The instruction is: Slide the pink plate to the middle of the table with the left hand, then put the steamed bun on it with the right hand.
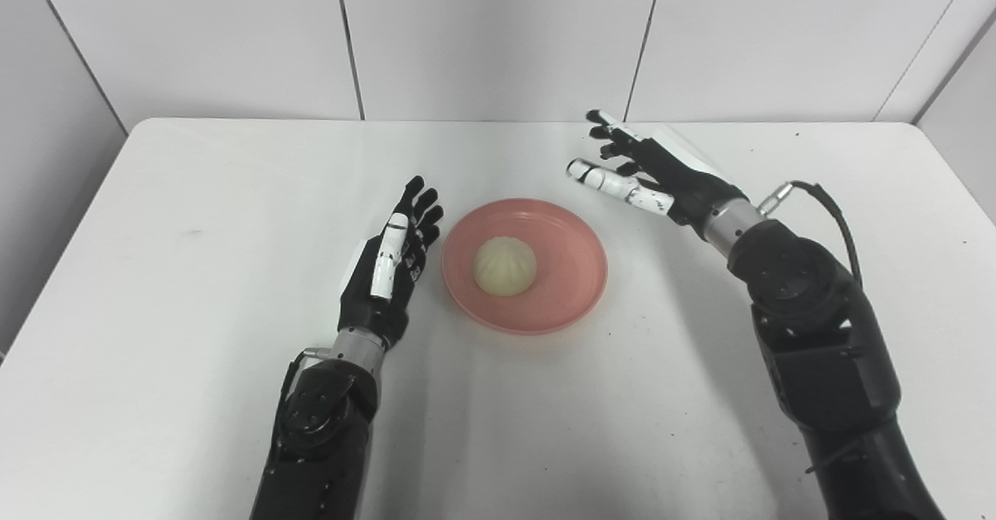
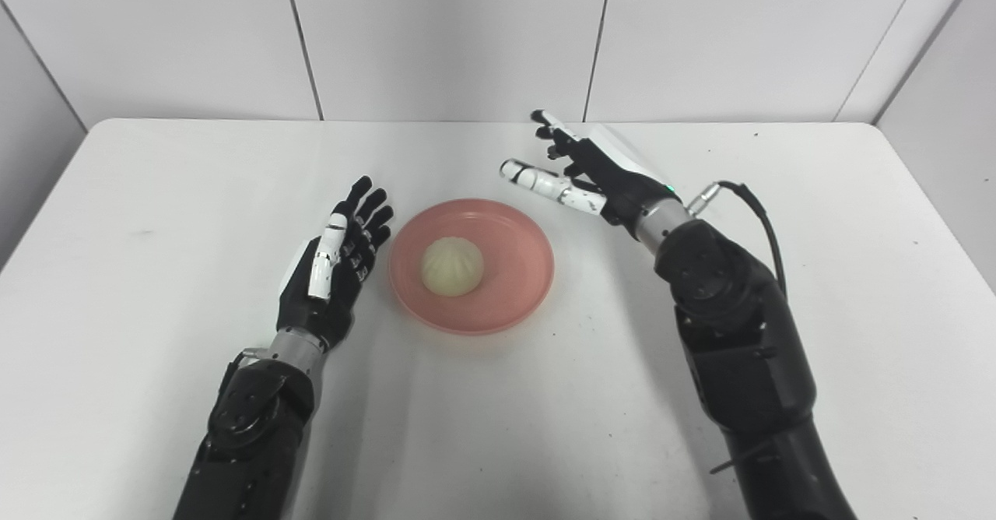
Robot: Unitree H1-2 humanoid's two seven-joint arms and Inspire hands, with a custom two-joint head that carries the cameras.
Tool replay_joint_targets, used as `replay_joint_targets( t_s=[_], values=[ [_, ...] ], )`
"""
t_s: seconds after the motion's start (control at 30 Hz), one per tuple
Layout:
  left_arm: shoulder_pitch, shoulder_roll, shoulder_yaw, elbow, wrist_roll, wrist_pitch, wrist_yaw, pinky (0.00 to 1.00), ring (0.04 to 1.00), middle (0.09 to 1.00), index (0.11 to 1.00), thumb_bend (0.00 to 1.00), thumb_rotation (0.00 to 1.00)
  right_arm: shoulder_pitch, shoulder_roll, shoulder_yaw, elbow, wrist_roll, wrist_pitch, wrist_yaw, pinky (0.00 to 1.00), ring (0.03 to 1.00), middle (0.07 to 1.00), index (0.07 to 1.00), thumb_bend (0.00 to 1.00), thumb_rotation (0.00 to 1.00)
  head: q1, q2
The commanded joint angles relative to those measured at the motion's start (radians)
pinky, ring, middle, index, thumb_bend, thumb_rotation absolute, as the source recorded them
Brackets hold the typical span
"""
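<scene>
A pink plate (image 1: 560, 302) lies near the middle of the white table (image 1: 156, 271). On it rests a pale steamed bun (image 1: 505, 266), a little left of the plate's centre. My left hand (image 1: 393, 259) is open just to the left of the plate, fingers stretched along its rim, and I cannot tell if it touches. My right hand (image 1: 650, 173) hovers open up and to the right of the plate, fingers spread and nothing in it.
White wall panels (image 1: 498, 29) stand behind the table's far edge. A black cable (image 1: 836, 216) loops off the right forearm. Nothing else lies on the table.
</scene>
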Motion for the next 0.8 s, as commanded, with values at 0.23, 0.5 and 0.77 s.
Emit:
replay_joint_targets(
  t_s=[0.23,0.5,0.77],
  values=[
    [0.073,0.023,-0.007,0.010,0.029,0.004,0.012,1.00,0.997,1.000,1.000,0.40,1.00,0.102,0.129,-0.098,-0.008,0.136,-0.076,-0.259,1.00,1.000,1.000,1.000,0.63,1.00,0.001,-0.002],
    [0.092,0.021,-0.011,0.029,0.047,-0.061,0.008,1.00,1.000,1.000,1.000,0.40,1.00,0.189,0.210,-0.132,0.101,0.258,-0.348,-0.434,1.00,1.000,1.000,1.000,0.43,1.00,0.007,-0.008],
    [0.117,0.014,-0.019,0.007,0.079,-0.079,0.025,1.00,1.000,1.000,1.000,0.42,1.00,0.250,0.222,-0.114,0.142,0.318,-0.428,-0.474,1.00,1.000,1.000,1.000,0.27,1.00,0.012,-0.012]
  ],
)
